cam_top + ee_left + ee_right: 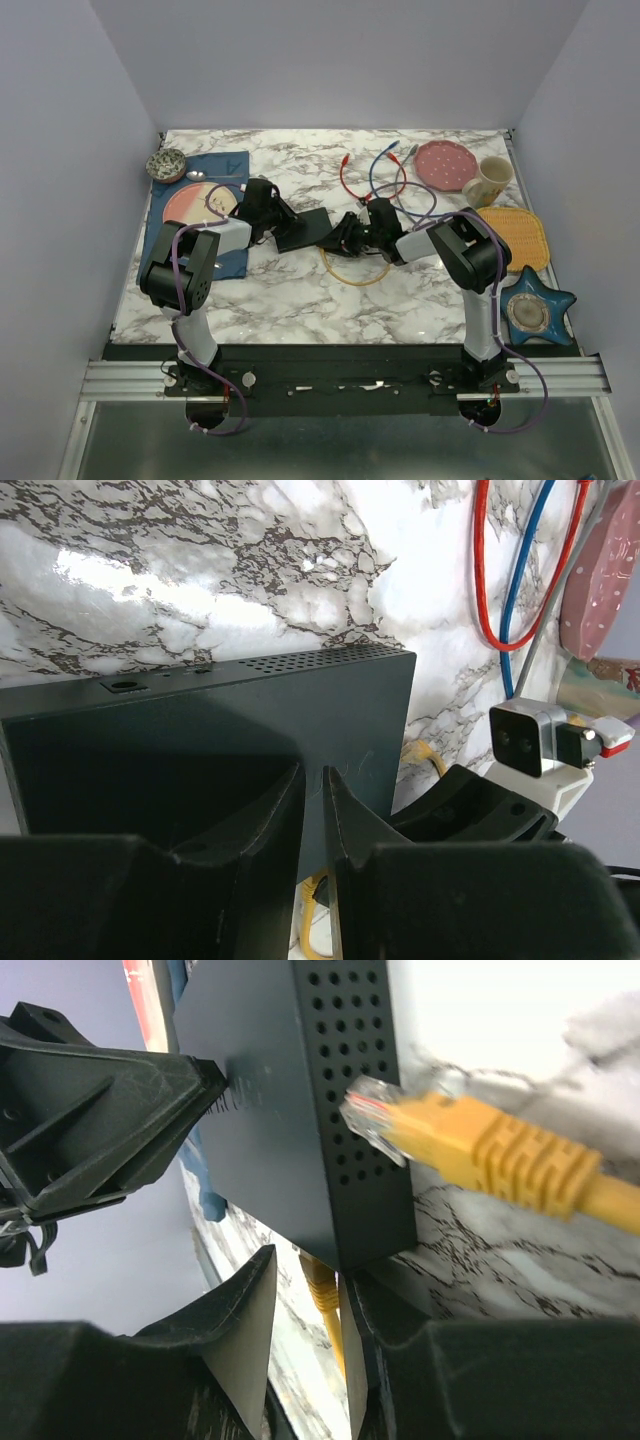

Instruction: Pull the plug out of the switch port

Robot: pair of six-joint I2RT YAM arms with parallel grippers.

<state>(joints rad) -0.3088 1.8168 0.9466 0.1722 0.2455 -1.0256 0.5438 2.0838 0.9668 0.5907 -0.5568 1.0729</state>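
Note:
The switch [310,226] is a flat black box lying on the marble table between the two arms. My left gripper [283,226] is nearly shut, and its fingertips [295,780] rest on the switch's top face [200,730]. A yellow plug [325,1295] sits in a port on the switch's lower edge [300,1190]. My right gripper [308,1275] is open around that plug; the right finger touches it and the left finger stands apart. The cable's other yellow plug [450,1135] lies loose beside the switch's perforated side. The cable loops on the table [352,275].
Red [345,180] and blue [380,170] cables lie behind the switch. A pink plate [444,164], a mug [488,180], a yellow mat [518,235] and a star-shaped dish [532,310] stand on the right. A blue cloth [215,175] with a plate and a bowl [166,164] lies on the left.

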